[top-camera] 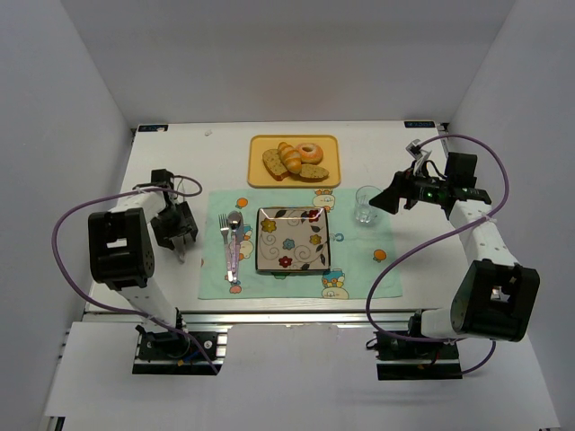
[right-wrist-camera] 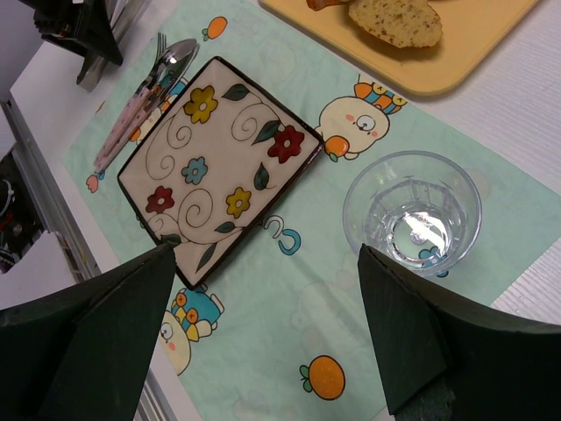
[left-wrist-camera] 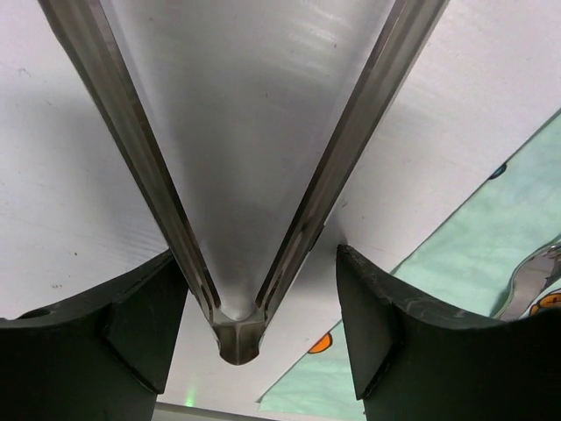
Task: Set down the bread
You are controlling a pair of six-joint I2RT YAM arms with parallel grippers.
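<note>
The bread, a small golden croissant (top-camera: 289,159), lies on the yellow tray (top-camera: 260,144) at the back, between brown bread slices (top-camera: 274,164) and an iced donut (top-camera: 311,153). My left gripper (top-camera: 181,242) hangs low over the bare table left of the placemat. It is open (left-wrist-camera: 256,263), with the hinge end of metal V-shaped tongs (left-wrist-camera: 237,338) between the jaws and gaps on both sides. My right gripper (top-camera: 384,199) is open and empty (right-wrist-camera: 265,254). It hovers over the placemat's right part, beside the glass, far from the croissant.
A square flowered plate (top-camera: 294,240) (right-wrist-camera: 219,167) sits on the pale green placemat (top-camera: 359,260). A fork and spoon (top-camera: 232,238) lie left of the plate. A clear glass (top-camera: 366,205) (right-wrist-camera: 412,215) stands right of it. White walls enclose the table.
</note>
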